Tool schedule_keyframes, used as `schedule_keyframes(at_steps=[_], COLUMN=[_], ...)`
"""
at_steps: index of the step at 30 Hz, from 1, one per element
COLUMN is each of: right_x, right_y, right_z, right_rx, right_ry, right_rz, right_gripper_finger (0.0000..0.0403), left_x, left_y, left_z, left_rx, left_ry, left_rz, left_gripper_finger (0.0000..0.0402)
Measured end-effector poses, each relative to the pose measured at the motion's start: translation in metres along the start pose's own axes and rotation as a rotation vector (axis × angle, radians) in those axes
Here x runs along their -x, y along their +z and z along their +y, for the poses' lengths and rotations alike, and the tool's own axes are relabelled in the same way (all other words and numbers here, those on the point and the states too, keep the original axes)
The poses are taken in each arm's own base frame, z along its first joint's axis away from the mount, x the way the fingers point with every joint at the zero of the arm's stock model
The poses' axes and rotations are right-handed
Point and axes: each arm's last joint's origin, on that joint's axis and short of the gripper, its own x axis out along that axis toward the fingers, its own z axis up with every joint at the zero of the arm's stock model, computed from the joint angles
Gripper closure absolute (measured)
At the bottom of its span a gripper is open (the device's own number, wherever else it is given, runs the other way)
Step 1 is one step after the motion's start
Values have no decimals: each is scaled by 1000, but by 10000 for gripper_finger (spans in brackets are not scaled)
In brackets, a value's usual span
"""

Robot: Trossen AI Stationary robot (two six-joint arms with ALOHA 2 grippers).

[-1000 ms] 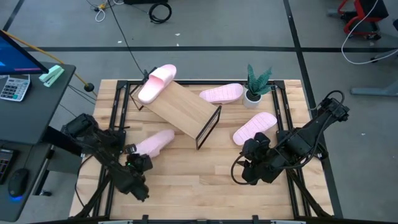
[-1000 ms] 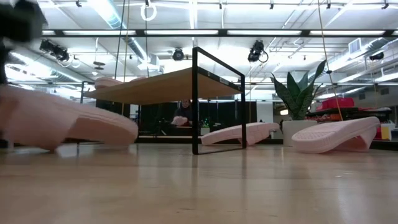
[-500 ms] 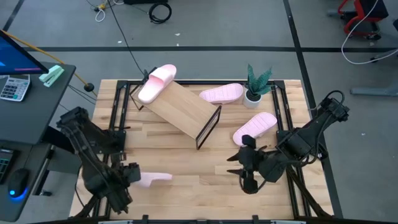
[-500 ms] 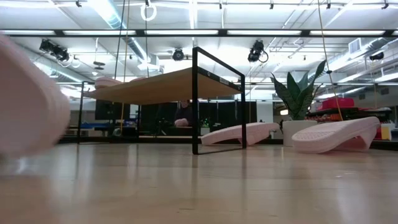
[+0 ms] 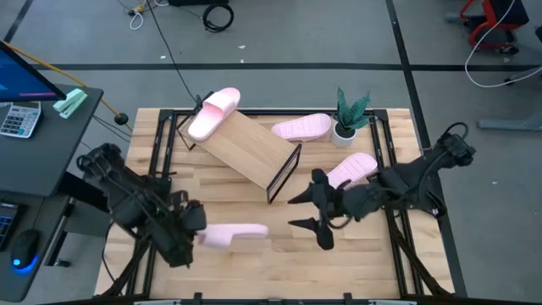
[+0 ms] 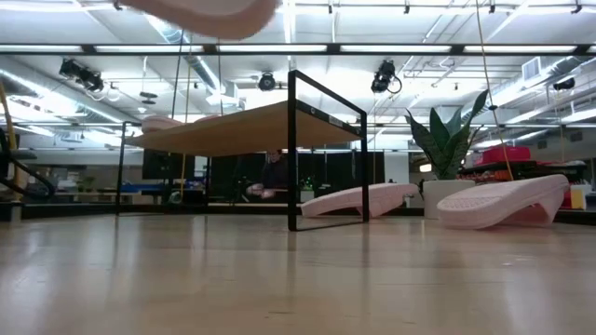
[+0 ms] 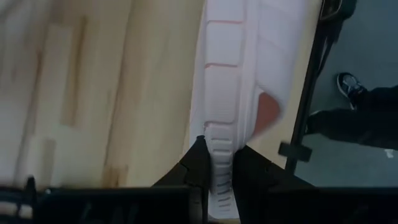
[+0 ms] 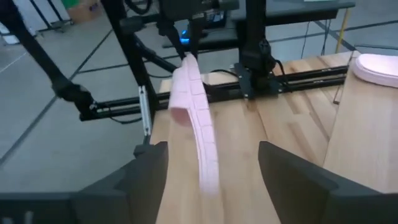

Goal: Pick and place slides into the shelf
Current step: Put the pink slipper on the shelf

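Four pale pink slides show. One slide [image 5: 235,235] hangs above the table's near left part, with my left gripper [image 5: 196,233] shut on its left end; it also shows in the right wrist view [image 8: 198,127] and at the low view's top [image 6: 200,9]. My right gripper [image 5: 298,213] stands open a little to the right of that slide's free end, fingers pointing toward it. The shelf [image 5: 246,148] stands askew at the table's middle, and a second slide [image 5: 213,113] rests on its far left end. Two more slides [image 5: 301,127] [image 5: 347,172] lie on the table. My left gripper pinches the slide's left end at the ribbed rim of its sole [image 7: 219,163] between its two fingers [image 7: 198,163]. The fingers come steeply from above. The slide is lifted clear of the table and reaches away from the fingers toward the table's right.
A small potted plant [image 5: 349,114] stands at the far right, between the two lying slides. Black frame rails [image 5: 161,161] run along the table's edges. A desk with a calculator [image 5: 19,119] stands to the left of the table.
My left gripper has risen and swung toward the near edge, then toward the right, lifting the slide clear of the table and turning it to lie left to right. My right gripper has gone toward the table's left, tipped up toward level, and opened wider.
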Motion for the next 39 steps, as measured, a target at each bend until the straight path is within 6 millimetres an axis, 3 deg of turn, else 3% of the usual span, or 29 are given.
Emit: schedule_keyframes(at_steps=[9,16,32,39], right_x=[-19,-53,-126,-146], right_y=[10,13,15,2], right_z=[-17,-27,-33,-34], right_rx=[34,64,50,48], right_ry=[28,97,117,104], right_rz=[-33,-13,-6,48], right_gripper_finger=[146,160,98,98], left_x=[5,-1,-3,-3], left_y=[25,36,47,48], left_z=[16,25,32,32], left_rx=[-36,-44,-30,-28], left_ry=[-18,-4,0,-2], left_rz=[-49,-46,-71,-87], left_gripper_finger=[354,354,355,355])
